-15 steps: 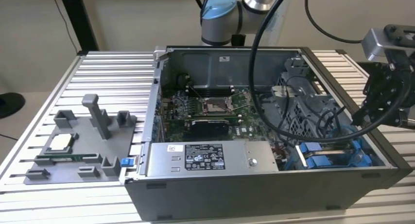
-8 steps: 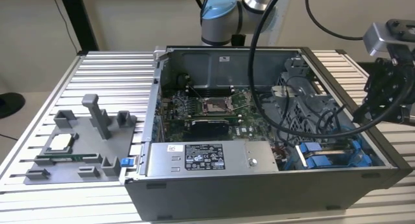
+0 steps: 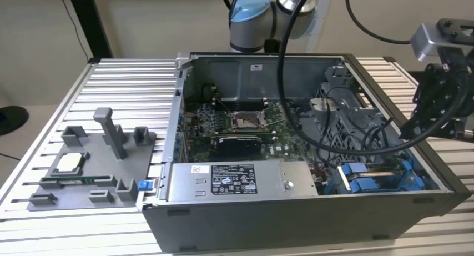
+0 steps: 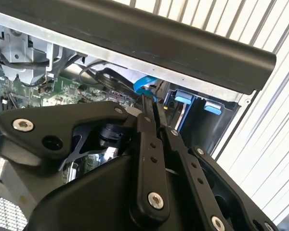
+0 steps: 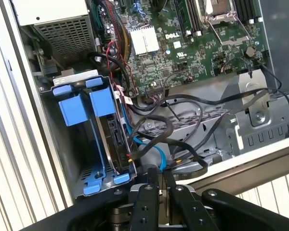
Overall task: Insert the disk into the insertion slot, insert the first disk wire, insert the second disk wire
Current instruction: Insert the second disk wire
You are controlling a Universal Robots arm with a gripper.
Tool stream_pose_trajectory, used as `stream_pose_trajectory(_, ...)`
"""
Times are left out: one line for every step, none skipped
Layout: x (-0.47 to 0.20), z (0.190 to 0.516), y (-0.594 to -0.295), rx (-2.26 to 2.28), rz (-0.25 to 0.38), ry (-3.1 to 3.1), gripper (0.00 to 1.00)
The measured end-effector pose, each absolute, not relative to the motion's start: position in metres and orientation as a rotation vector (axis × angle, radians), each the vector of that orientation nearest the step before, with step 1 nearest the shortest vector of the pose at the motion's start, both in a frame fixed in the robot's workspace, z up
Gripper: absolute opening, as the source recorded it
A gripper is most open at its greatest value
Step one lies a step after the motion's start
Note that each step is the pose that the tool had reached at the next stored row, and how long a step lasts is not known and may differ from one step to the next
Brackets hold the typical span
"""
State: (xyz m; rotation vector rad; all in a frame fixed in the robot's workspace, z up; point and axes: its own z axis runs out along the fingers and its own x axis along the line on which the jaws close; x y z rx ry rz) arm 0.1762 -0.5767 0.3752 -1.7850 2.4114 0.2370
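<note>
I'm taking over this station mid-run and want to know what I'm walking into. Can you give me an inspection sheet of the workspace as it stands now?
Surface: ribbed metal table carrying an open computer case.
Job's things: the disk sits on edge in the insertion slot, between the blue rails.
Clutter: grey fixture block on the table at the exterior view's left, holding small parts.
Grippers: hand with fingers closed on the blue cable beside the drive bay.
Cables: black wires and a blue cable loop beside the disk; thick arm cables hang across the case.
Surroundings: beige wall; grey power supply and green motherboard inside the case.
</note>
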Motion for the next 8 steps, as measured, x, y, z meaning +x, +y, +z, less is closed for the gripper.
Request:
stream_pose_trajectory(0.175,0.375,-0.577,-1.785,0.237,2.411,0.0)
stream_pose_trajectory(0.174,0.376,-0.576,-1.785,0.237,2.411,0.0)
stream_pose_trajectory(0.172,0.376,-0.576,-1.785,0.237,2.411,0.0)
stream_pose_trajectory(0.171,0.376,-0.576,-1.785,0.237,2.411,0.0)
stream_pose_trajectory(0.169,0.376,-0.576,-1.785,0.237,2.411,0.0)
stream_pose_trajectory(0.168,0.376,-0.576,-1.785,0.237,2.411,0.0)
stream_pose_trajectory(0.166,0.376,-0.576,-1.785,0.237,2.411,0.0)
stream_pose_trajectory(0.165,0.376,-0.576,-1.785,0.237,2.412,0.0)
